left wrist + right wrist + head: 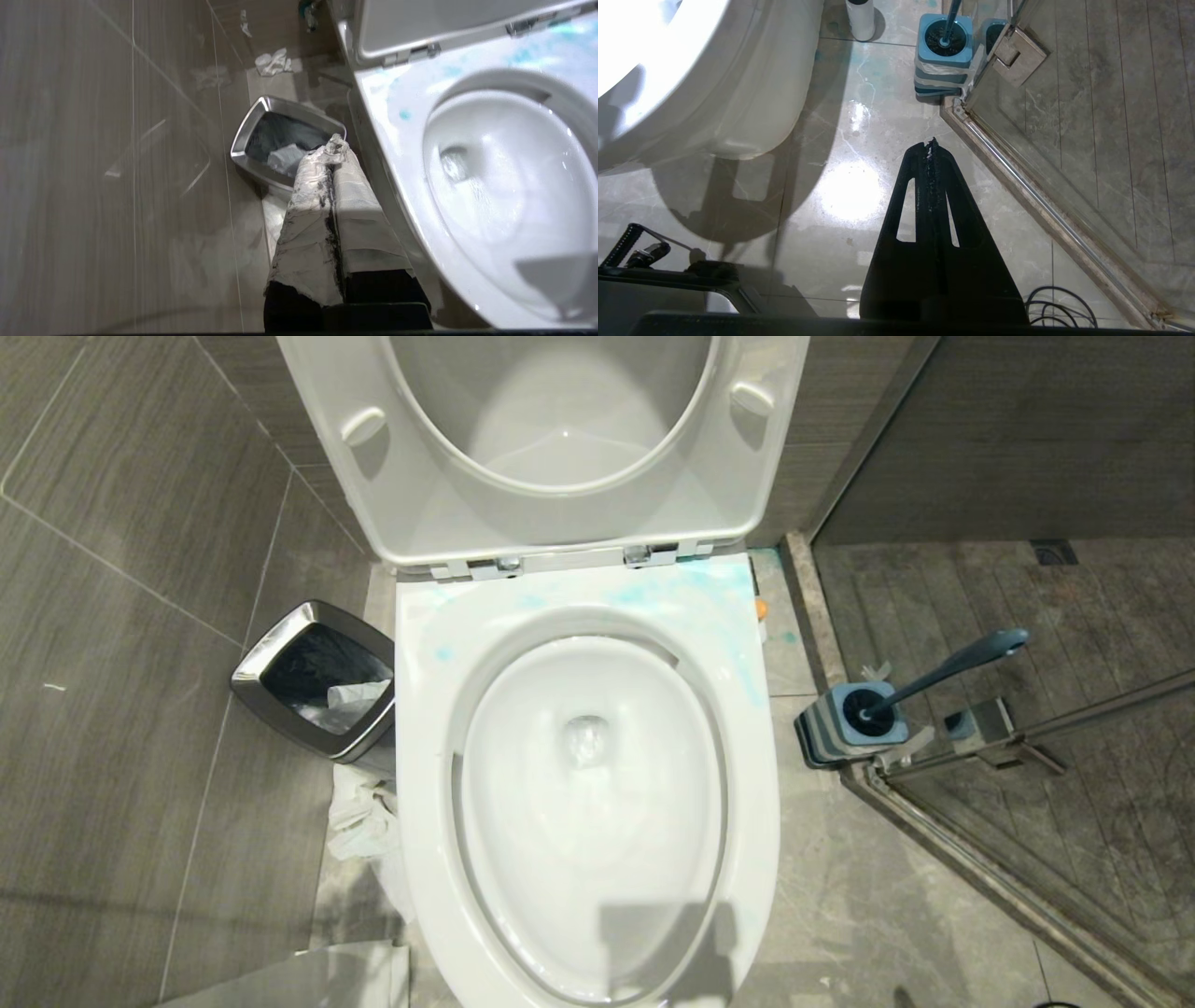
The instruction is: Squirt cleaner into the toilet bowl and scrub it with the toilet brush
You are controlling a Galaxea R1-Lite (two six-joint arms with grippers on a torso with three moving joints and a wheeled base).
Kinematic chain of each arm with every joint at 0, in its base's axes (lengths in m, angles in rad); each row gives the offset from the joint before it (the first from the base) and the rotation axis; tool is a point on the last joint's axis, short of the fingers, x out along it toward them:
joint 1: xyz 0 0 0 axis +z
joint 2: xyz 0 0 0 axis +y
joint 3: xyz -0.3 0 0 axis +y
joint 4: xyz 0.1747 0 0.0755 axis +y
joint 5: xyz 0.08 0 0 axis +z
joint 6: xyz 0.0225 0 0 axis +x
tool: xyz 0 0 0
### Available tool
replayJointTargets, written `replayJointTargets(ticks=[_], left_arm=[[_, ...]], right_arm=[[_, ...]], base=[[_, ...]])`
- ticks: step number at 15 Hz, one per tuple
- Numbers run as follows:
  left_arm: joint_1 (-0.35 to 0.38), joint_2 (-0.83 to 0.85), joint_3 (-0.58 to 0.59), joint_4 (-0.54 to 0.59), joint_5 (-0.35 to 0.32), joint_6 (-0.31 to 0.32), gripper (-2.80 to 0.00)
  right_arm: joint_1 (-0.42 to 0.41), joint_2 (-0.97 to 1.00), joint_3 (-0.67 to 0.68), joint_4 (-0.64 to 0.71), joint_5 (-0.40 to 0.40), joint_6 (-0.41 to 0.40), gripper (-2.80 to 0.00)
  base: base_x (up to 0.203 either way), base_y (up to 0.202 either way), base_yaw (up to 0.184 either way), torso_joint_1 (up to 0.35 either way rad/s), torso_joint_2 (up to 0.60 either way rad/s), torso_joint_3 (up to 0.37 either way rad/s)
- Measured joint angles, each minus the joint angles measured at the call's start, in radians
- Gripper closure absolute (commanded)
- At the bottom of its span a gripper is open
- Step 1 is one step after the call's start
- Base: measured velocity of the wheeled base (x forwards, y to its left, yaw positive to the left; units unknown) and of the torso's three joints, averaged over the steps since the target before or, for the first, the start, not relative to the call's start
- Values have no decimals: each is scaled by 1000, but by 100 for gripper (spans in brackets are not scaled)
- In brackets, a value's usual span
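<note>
The white toilet bowl (425, 737) fills the middle of the head view, with blue smears on its rear rim (402, 93). The toilet brush (952, 667) leans in its blue-topped holder (854, 719) on the floor to the right, and the right wrist view shows that holder (943, 51) too. A white cylinder (860, 21) stands by the toilet's base; I cannot tell whether it is the cleaner. My left gripper (334, 147), wrapped in white tape, is shut and empty beside the toilet's left side. My right gripper (930, 142) is shut and empty above the floor. Neither gripper shows in the head view.
A chrome-rimmed waste bin (313, 681) stands left of the toilet with crumpled paper (364, 812) on the floor by it. The seat lid (560, 448) is raised. A glass shower door with a metal hinge (1017, 53) borders the right side. Cables (1059, 303) lie near my base.
</note>
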Motion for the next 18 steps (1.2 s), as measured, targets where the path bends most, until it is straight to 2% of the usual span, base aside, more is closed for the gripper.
replayJointTargets(ticks=[4, 5, 8, 12, 16, 18], left_arm=[[0, -227, 224, -9, 23, 7, 0], [-6, -262, 267, -43, 29, 10, 0], [-59, -366, 400, -113, 78, 39, 0], [-75, -533, 649, -146, 100, 57, 0], [-77, -590, 924, -313, 118, 60, 0], [-78, -600, 999, -372, 99, 54, 0]], right_arm=[[0, 0, 0, 0, 0, 0, 0], [0, 0, 0, 0, 0, 0, 0], [0, 0, 0, 0, 0, 0, 0], [0, 0, 0, 0, -1, 0, 0], [0, 0, 0, 0, 0, 0, 0], [0, 0, 0, 0, 0, 0, 0]], base=[[0, 0, 0, 0, 0, 0], [0, 0, 0, 0, 0, 0], [0, 0, 0, 0, 0, 0], [0, 0, 0, 0, 0, 0], [0, 0, 0, 0, 0, 0], [0, 0, 0, 0, 0, 0]])
